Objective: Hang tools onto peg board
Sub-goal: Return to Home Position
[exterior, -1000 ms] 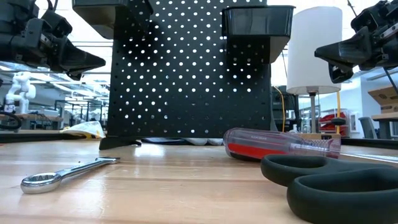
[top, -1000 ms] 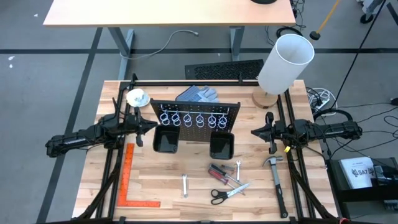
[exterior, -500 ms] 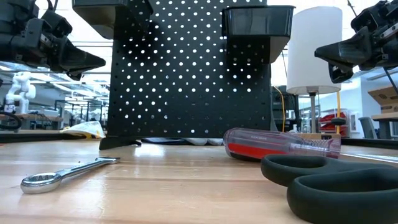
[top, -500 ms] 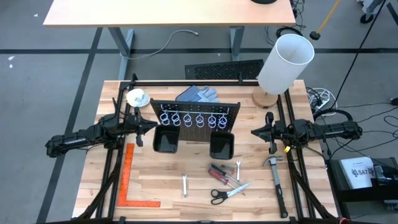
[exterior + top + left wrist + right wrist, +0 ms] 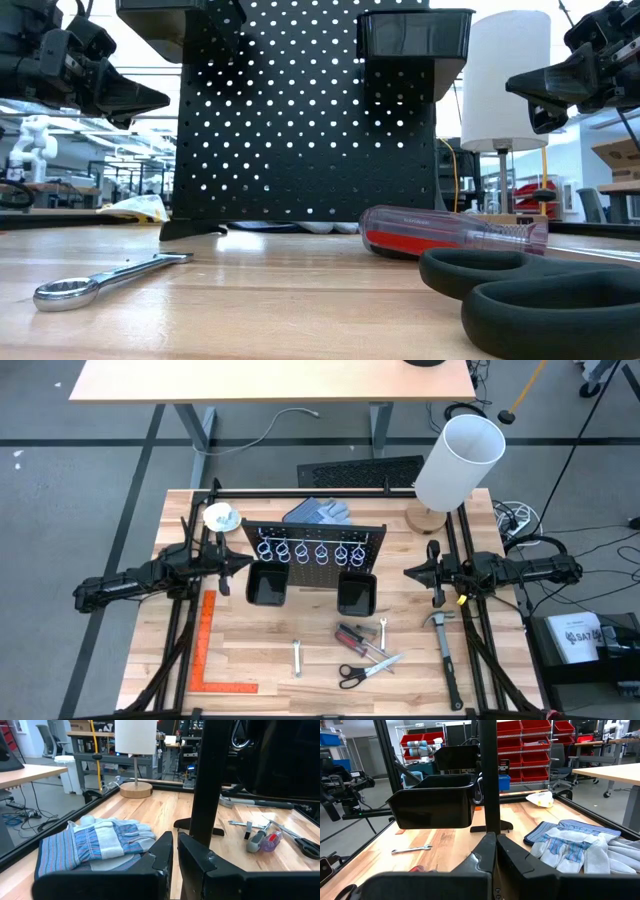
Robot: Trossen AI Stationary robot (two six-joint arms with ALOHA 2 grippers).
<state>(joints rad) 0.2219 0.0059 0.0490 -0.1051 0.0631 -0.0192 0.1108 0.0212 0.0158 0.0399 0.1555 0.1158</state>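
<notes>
The black peg board (image 5: pixel 318 548) stands upright mid-table on its foot, with silvery ring holders along its top and two black bins (image 5: pixel 268 587) on its near face. The tools lie flat on the wood nearer the front edge: a wrench (image 5: pixel 297 658), black-handled scissors (image 5: pixel 365 671), screwdrivers (image 5: pixel 355 640) and a short wrench (image 5: pixel 383 629). My left gripper (image 5: pixel 245 563) hovers level left of the board, shut and holding nothing. My right gripper (image 5: pixel 410 572) hovers level right of the board, shut and holding nothing. In the low view the red screwdriver (image 5: pixel 450 235) and scissor handles (image 5: pixel 540 305) lie closest.
A hammer (image 5: pixel 445 645) lies near the right edge. An orange square ruler (image 5: pixel 212 655) lies at the front left. Striped work gloves (image 5: pixel 320 512) and a crumpled white item (image 5: pixel 220 517) lie behind the board. A white lamp (image 5: pixel 455 460) stands at the far right corner.
</notes>
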